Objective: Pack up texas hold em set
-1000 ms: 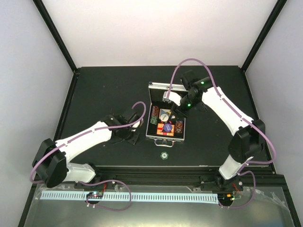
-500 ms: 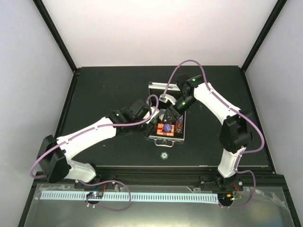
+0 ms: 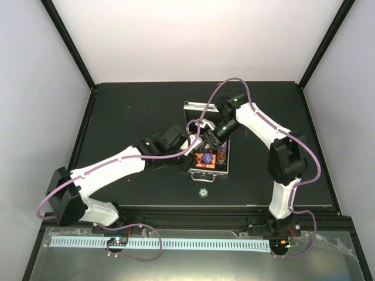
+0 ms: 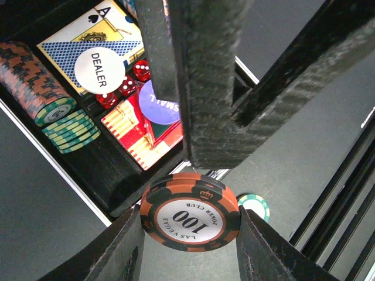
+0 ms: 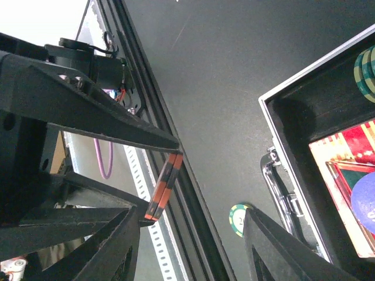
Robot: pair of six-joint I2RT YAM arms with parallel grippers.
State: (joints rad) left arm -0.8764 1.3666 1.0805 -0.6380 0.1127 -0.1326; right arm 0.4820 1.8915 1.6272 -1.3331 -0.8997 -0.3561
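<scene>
Left gripper (image 4: 190, 243) pinches two stacked orange 100 chips (image 4: 190, 212) by their rims beside the open briefcase (image 4: 111, 181); right gripper (image 5: 190, 257) close by, fingers spread, holding nothing

- One open case (image 4: 117, 175)
- Three red dice (image 4: 126, 86)
- One white dealer button (image 4: 99, 70)
- One purple button (image 4: 158, 108)
- Two held orange 100 chips (image 4: 190, 212)
- One loose green chip (image 4: 254, 206)
</scene>
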